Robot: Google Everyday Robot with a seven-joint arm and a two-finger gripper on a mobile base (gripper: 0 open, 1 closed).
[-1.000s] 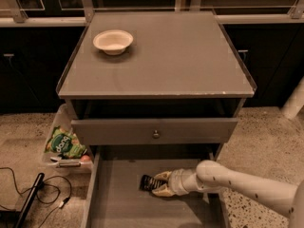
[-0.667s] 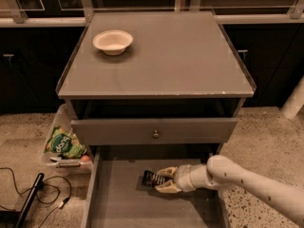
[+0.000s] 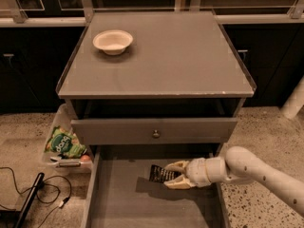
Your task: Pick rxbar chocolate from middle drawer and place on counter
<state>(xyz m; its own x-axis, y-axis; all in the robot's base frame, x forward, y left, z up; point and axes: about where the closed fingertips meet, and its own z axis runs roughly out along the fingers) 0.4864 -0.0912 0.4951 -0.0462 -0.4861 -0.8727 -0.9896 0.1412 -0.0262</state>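
The rxbar chocolate (image 3: pixel 158 173) is a small black-wrapped bar with pale lettering. It is held a little above the grey floor of the open middle drawer (image 3: pixel 123 203), casting a shadow below it. My gripper (image 3: pixel 174 175) reaches in from the right on a white arm and is shut on the bar's right end, one cream finger above and one below. The counter (image 3: pixel 175 61) is the flat grey cabinet top above, well behind the gripper.
A pale paper bowl (image 3: pixel 112 41) sits on the counter's far left. A closed drawer front with a brass knob (image 3: pixel 155 134) hangs just above the open drawer. A clear bin with a green snack bag (image 3: pixel 64 143) stands at the left. Cables (image 3: pixel 33 194) lie on the floor.
The gripper has closed on the bar and lifted it slightly off the drawer floor; the arm has shifted a little to the right and up.
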